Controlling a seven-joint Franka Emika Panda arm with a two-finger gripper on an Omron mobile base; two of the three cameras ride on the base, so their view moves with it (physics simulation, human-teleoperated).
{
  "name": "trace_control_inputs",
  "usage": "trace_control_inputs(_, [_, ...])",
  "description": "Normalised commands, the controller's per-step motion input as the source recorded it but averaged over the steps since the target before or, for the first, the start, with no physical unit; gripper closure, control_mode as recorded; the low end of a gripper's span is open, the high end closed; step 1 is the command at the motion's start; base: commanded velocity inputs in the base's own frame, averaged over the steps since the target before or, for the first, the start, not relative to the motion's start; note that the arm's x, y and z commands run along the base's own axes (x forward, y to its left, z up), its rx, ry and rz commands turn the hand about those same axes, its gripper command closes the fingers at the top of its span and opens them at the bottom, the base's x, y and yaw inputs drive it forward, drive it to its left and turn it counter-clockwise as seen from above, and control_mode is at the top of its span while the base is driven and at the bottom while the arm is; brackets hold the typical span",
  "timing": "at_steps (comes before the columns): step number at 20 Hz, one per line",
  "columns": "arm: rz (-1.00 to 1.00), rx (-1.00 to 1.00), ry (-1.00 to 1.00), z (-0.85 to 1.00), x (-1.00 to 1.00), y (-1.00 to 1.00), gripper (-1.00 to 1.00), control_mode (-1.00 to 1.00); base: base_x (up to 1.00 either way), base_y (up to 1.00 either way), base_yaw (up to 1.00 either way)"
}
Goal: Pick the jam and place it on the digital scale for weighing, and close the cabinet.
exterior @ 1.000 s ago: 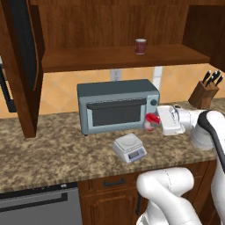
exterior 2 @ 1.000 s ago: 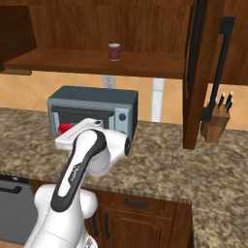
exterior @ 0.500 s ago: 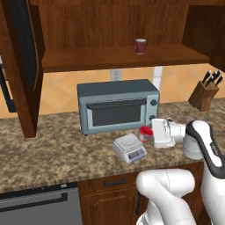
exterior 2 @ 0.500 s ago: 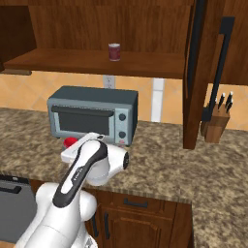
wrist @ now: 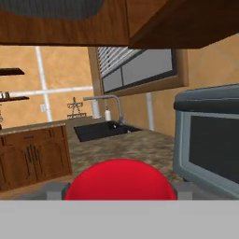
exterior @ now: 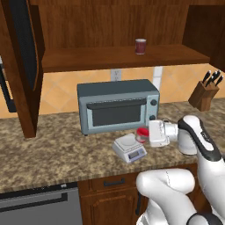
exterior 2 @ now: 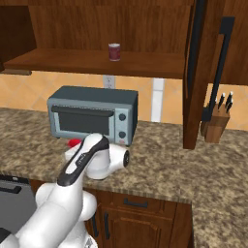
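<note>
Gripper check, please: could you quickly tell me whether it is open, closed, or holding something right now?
Gripper: closed on the jam, held beside the scale.

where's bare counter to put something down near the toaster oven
Bare counter runs left of the toaster oven to the open cabinet door. More lies right of the oven, up to the knife block. In front of the oven it's crowded: the scale, and the tool holding the jam.
</note>
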Motion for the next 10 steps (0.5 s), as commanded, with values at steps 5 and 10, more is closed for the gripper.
trace_control_inputs(5, [0.0,-0.09,0.01,-0.31,0.3,0.16,1.0,-1.0,0.0,0.0,0.0])
trace_control_inputs(10, [0.0,-0.07,0.0,-0.27,0.31,0.14,1.0,-1.0,0.0,0.0,0.0])
